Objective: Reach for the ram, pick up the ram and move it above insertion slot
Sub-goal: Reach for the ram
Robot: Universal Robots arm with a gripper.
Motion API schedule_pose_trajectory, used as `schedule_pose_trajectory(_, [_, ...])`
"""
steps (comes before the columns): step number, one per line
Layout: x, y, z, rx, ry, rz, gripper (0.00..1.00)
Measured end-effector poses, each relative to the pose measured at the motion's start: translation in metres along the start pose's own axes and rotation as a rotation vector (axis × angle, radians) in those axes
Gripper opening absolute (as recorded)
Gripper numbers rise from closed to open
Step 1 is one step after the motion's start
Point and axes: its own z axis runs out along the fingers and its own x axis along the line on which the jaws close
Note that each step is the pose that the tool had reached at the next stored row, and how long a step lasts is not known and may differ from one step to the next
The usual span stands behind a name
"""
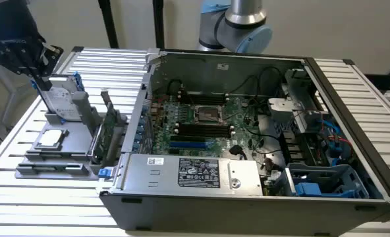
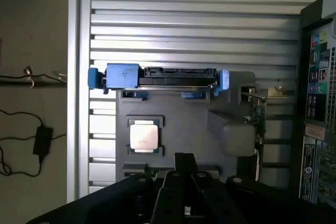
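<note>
Ribbed, matt metal table (image 1: 23,197)

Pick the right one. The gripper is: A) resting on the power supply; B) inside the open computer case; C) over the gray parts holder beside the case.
C: the gripper hangs over the gray holder, near its upright hard drive, to the exterior view's left of the open case.

The open grey computer case (image 1: 248,197) on the slatted metal desk (image 1: 43,207) is viewed by the exterior camera from high up, slanting downward, at middling range. The grey plastic holder tray (image 2: 189,124) is seen from straight above, nearer, past the black pincer (image 2: 185,163), by the wrist camera. Tray, square silver processor (image 2: 144,136) and case edge are shared.
</note>
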Motion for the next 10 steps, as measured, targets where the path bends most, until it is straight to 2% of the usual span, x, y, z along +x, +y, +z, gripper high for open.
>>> schedule_pose_trajectory(10, [0.0000, 0.0000, 0.0000, 0.0000, 0.0000, 0.000, 0.11])
